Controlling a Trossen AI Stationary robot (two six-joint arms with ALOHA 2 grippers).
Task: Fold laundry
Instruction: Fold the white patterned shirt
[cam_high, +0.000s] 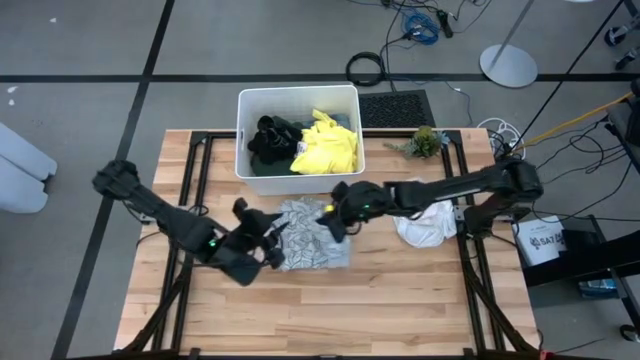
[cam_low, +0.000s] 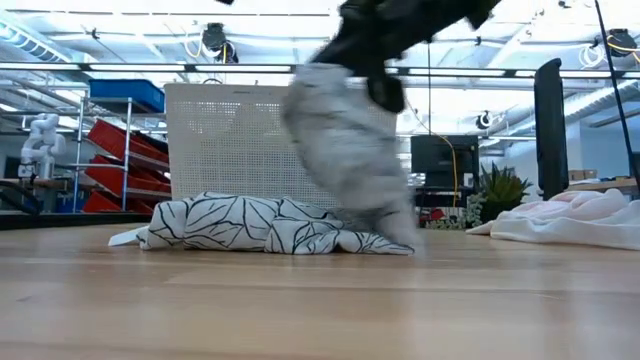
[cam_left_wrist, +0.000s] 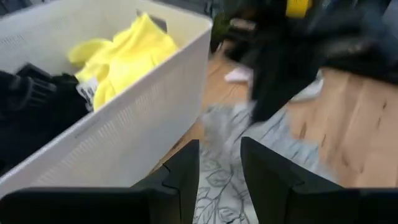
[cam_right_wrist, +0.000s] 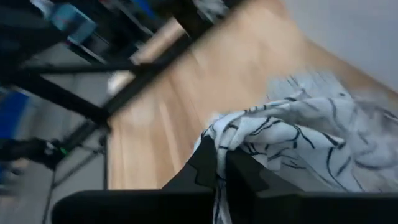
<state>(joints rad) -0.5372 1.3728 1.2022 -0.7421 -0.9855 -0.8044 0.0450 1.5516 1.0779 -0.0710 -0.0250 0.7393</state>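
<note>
Right hand (cam_high: 338, 222) pinched shut on patterned garment (cam_high: 310, 240), lifting edge.

I am looking for words and numbers, and I am finding almost none. A white box (cam_high: 541, 242) is sitting on the floor by the table's right side, and it is showing dark print, but I am not able to read it.

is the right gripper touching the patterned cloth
Touching. In the right wrist view the right gripper is shut on a fold of the patterned cloth.
</note>
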